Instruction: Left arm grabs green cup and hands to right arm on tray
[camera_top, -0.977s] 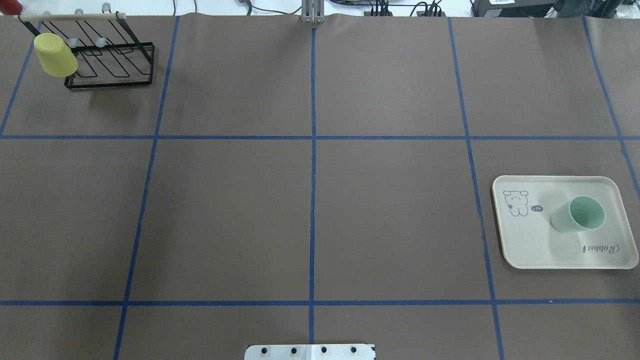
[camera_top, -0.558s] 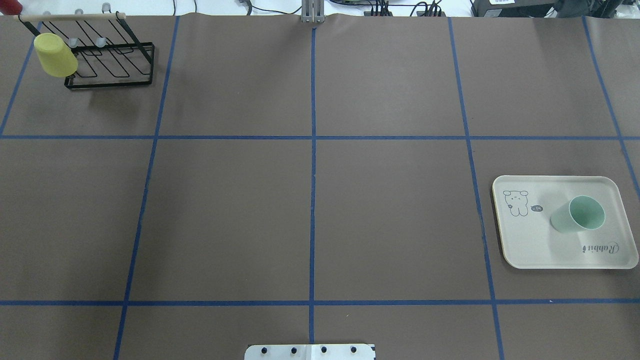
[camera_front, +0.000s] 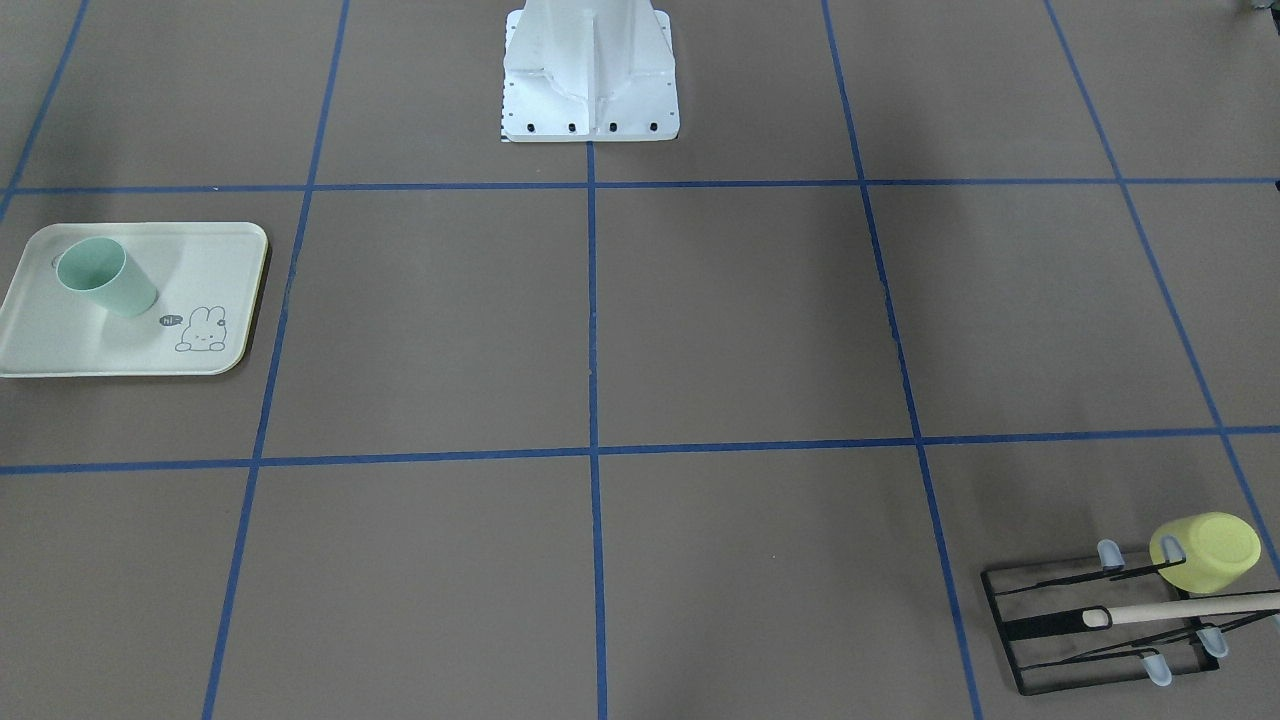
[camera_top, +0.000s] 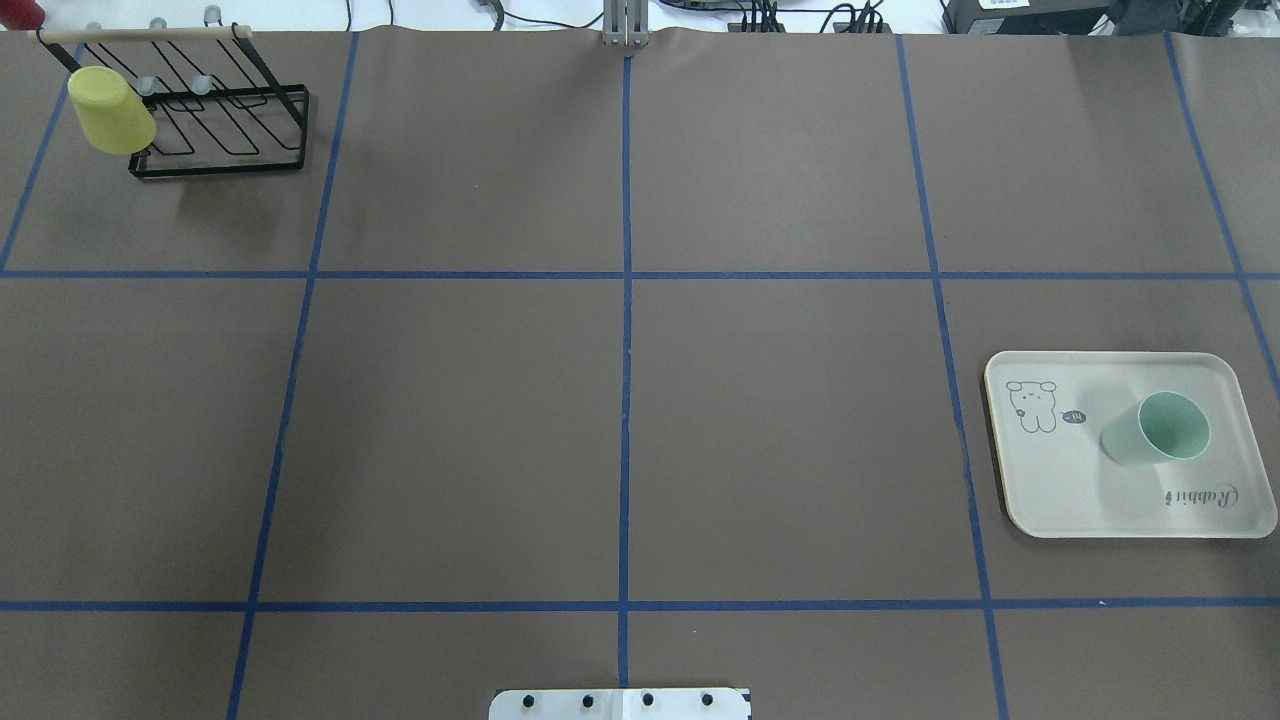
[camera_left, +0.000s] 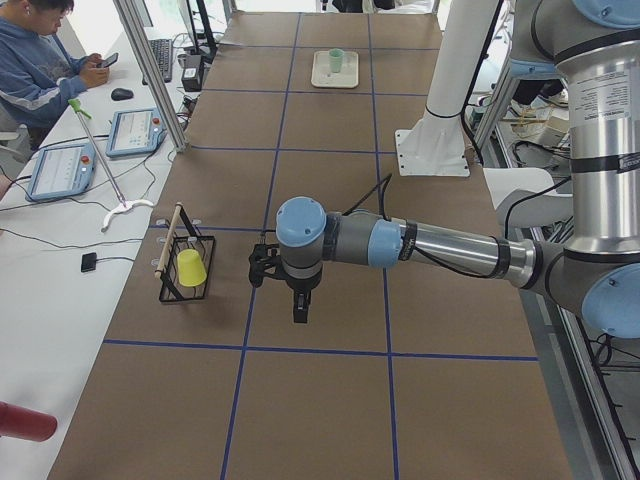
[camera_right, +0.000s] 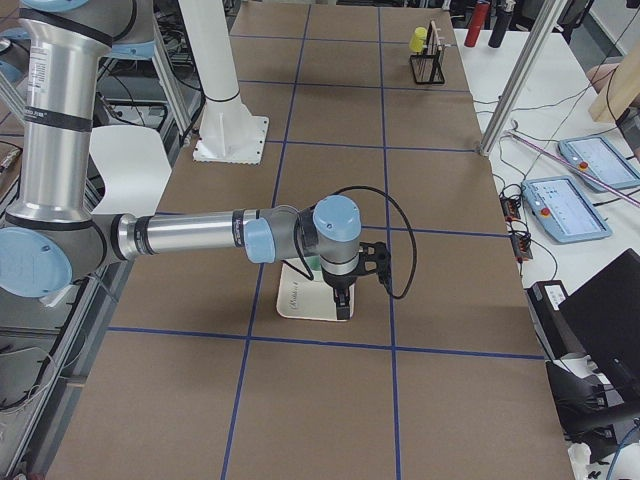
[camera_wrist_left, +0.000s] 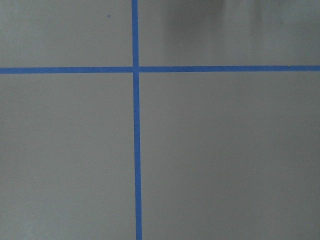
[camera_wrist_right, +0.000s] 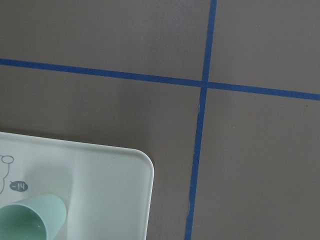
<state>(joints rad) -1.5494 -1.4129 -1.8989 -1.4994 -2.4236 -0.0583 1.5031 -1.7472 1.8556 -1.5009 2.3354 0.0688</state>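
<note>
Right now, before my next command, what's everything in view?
green cup: one, pale mint, standing mouth up on the tray
tray: one, cream-white, table's right side
second cup: one, yellow-green, hung on the rack
wire rack: one, black, far left corner
table: one, brown with blue tape grid
operator: one, blue top, seated beside the table
left gripper: one, black, above bare table near the rack; open or shut unclear
right gripper: one, black, above the tray; open or shut unclear
</note>
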